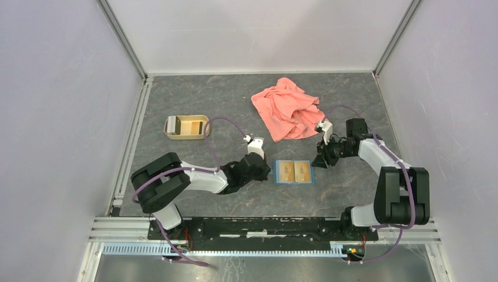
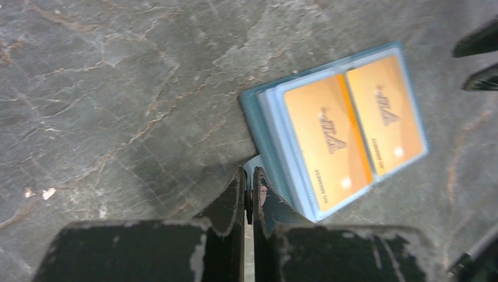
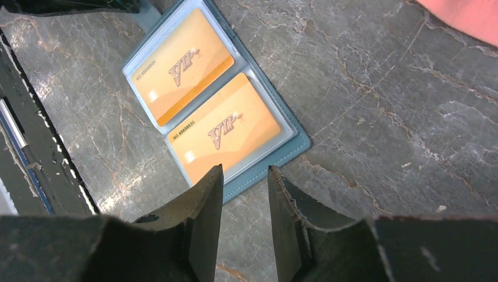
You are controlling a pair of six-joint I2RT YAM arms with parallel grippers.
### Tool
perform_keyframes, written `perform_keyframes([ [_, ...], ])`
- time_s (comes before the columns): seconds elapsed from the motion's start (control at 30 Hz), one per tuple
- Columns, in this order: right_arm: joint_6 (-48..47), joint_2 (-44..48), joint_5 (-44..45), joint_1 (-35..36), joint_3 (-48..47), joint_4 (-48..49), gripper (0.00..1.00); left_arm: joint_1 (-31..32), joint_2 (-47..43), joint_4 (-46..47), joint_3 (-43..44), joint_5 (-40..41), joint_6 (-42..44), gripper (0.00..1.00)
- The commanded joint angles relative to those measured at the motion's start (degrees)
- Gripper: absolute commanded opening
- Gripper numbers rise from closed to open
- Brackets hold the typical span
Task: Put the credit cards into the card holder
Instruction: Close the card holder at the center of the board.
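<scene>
As both sleeved credit cards read "VIP", left gripper is closed, right gripper part-open and empty.

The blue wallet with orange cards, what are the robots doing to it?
The teal folding card holder lies open on the grey marbled table, two orange cards in its clear sleeves. The left gripper is shut at its left edge, seemingly pinching a flap. The right gripper hangs open by its right edge, holding nothing.
</scene>
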State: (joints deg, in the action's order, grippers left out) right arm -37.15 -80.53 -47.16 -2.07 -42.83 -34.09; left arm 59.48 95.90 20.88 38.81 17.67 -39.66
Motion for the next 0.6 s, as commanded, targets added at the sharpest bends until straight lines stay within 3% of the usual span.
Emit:
perform_keyframes([
  [0.0, 0.39, -0.06, -2.58, -1.43, -0.06, 0.08, 0.41, -1.08, -4.65, 12.09, -2.19, -4.84, -1.73, 0.02],
  [0.37, 3.82, -3.88, -7.38, -4.08, 0.99, 1.69, 0.47, -2.57, -9.06, 14.76, -2.8, -8.14, -1.72, 0.02],
  [0.57, 12.81, -2.47, -0.3, -5.26, 2.92, 9.01, 0.39, -2.75, -4.89, 17.21, 2.8, -16.71, -1.17, 0.02],
])
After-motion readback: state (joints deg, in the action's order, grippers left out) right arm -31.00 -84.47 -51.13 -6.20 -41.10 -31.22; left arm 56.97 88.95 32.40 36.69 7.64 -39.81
